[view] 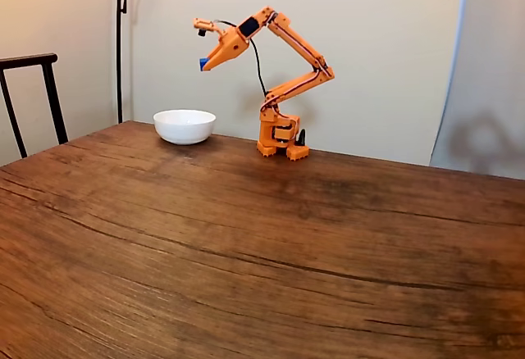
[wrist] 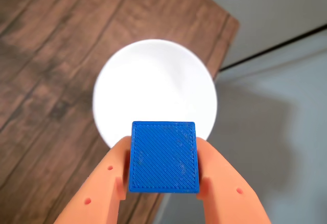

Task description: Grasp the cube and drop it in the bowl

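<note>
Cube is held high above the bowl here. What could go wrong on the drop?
1. The gripper holds the cube high above the bowl; dropped from there, it may bounce out.
2. The bowl sits near the table edge in the wrist view, so a miss could fall to the floor.

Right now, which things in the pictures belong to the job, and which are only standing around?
Belong to the job:
- cube, held in the gripper
- bowl, on the table

Only standing around:
- chair
- lamp pole
</note>
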Robot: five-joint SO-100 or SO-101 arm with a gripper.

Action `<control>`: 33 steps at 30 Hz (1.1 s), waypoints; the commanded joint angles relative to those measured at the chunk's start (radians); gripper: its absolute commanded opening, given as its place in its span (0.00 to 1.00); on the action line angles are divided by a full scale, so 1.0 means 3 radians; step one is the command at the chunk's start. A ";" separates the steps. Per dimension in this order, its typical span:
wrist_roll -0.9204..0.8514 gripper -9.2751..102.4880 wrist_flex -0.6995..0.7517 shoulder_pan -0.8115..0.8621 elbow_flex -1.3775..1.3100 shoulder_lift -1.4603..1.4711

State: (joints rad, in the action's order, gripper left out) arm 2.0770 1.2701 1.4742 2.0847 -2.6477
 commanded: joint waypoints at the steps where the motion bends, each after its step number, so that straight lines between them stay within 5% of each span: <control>1: 0.0036 0.10 -0.0210 0.0123 0.0112 0.0092; 15: 0.0036 0.10 -0.1396 0.0327 0.0506 0.1186; 24: 0.0036 0.12 -0.1452 0.0363 0.0455 0.1672; 33: 0.0041 0.33 -0.1365 0.0353 0.0455 0.1682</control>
State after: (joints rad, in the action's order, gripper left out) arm 2.0816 0.8514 1.5846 2.2396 -2.1384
